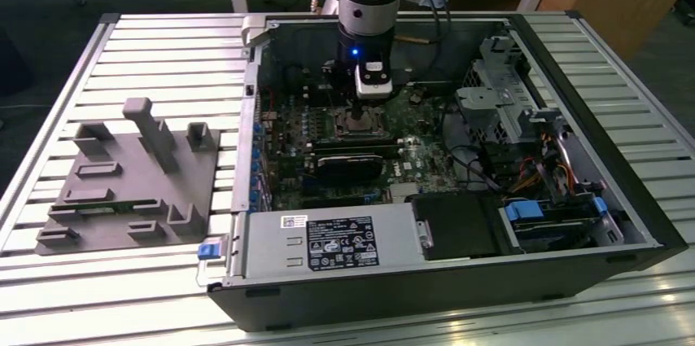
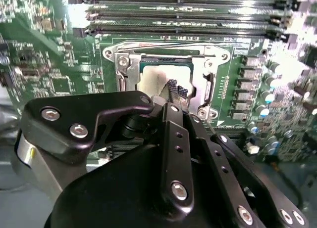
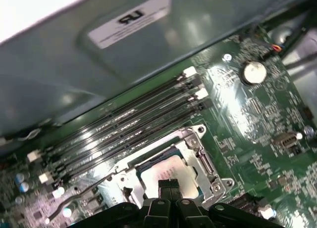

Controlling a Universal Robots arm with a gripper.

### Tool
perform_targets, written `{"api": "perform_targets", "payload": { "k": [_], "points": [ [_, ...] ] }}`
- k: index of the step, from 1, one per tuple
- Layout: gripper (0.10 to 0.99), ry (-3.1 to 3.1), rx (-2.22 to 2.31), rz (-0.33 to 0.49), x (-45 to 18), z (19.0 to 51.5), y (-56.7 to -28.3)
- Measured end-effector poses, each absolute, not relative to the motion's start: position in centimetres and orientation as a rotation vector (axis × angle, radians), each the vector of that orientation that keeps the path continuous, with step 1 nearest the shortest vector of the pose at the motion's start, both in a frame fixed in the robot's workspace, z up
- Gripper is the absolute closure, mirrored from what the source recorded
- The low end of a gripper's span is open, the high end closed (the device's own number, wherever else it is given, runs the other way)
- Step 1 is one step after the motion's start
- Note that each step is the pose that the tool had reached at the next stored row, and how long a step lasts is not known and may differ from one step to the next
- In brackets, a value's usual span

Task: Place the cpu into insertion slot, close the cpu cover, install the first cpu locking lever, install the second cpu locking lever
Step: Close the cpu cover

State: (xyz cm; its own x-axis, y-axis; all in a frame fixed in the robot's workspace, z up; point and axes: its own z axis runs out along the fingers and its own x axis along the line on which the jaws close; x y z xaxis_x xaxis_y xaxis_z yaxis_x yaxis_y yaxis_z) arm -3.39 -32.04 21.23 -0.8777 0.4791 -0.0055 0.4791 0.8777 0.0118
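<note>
Bordering the cpu [image 3: 166,168]: memory slots [image 3: 133,123].

Computer case [image 1: 434,297] lies open on slatted table [image 1: 163,37]. Fixture tray [image 1: 120,191] sits on the table at the exterior view's left, apart from the case.

Inside the case:
- power supply [image 1: 325,244] along the near wall
- drive bay [image 1: 548,220] toward the exterior view's right
- motherboard [image 1: 418,159] in the middle

Cpu [image 2: 153,82] sits in socket [image 2: 121,62]. Memory slots [image 2: 183,13] run just beside the socket. Gripper [image 2: 177,92] hangs directly over the cpu; contact cannot be told.
</note>
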Motion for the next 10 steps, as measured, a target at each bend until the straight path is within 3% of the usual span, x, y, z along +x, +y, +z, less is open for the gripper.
{"api": "perform_targets", "payload": {
  "k": [10],
  "points": [
    [0.98,3.095,0.497,0.017,-3.39,21.14,-32.04]
  ]
}}
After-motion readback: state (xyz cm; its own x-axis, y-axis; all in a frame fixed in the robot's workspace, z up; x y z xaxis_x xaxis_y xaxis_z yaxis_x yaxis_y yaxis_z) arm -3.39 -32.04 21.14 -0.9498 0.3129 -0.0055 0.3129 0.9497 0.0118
